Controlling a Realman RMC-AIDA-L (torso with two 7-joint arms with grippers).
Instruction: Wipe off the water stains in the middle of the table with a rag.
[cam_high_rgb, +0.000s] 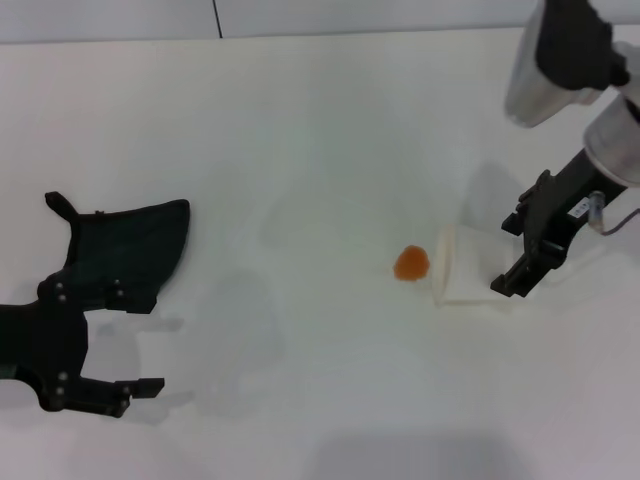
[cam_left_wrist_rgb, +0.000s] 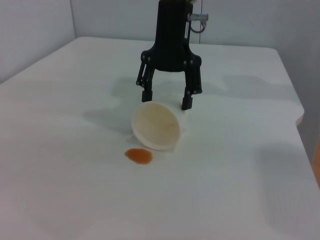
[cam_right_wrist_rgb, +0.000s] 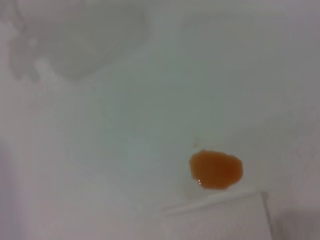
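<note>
The water stain (cam_high_rgb: 411, 263) is a small orange blot near the middle of the white table (cam_high_rgb: 300, 150). It also shows in the left wrist view (cam_left_wrist_rgb: 138, 156) and the right wrist view (cam_right_wrist_rgb: 216, 169). The dark green-black rag (cam_high_rgb: 125, 250) lies flat at the left, loop tab at its far corner. My left gripper (cam_high_rgb: 130, 340) is open at the rag's near edge, with one finger (cam_high_rgb: 100, 295) over the cloth. My right gripper (cam_high_rgb: 508, 255) is open at the right, and it also shows in the left wrist view (cam_left_wrist_rgb: 166, 100).
A white paper cup (cam_high_rgb: 460, 265) lies on its side just right of the stain, its mouth (cam_left_wrist_rgb: 156, 126) facing the blot. The right gripper's fingers stand on either side of the cup's closed end. The cup's rim shows in the right wrist view (cam_right_wrist_rgb: 220, 220).
</note>
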